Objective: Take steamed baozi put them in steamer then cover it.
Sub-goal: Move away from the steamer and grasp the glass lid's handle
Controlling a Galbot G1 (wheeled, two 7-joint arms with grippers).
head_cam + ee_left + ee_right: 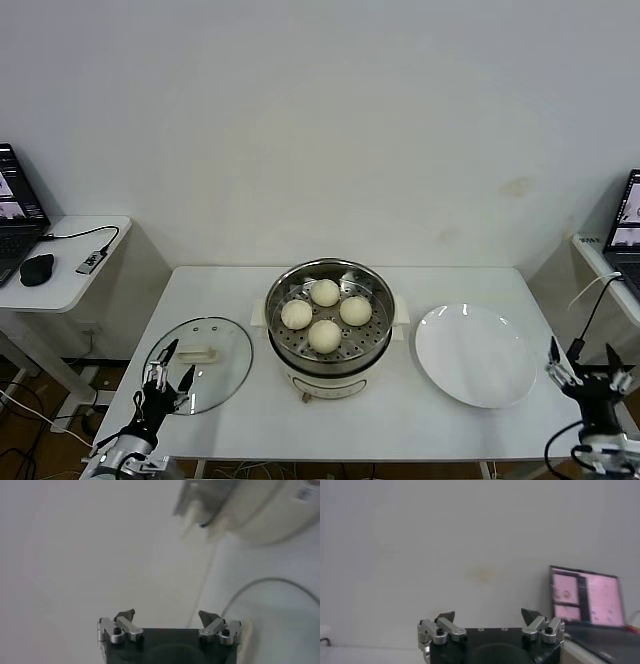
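My left claw [167,379] hangs spread apart over the near edge of the round see-through glass lid [200,378], I think ready to lift it. Four cream-white buns [325,314] already sit in the shiny steel steamer pot [330,318]. The flat white plate [474,354] is bare, and my right claw [585,372] waits spread apart beside it.
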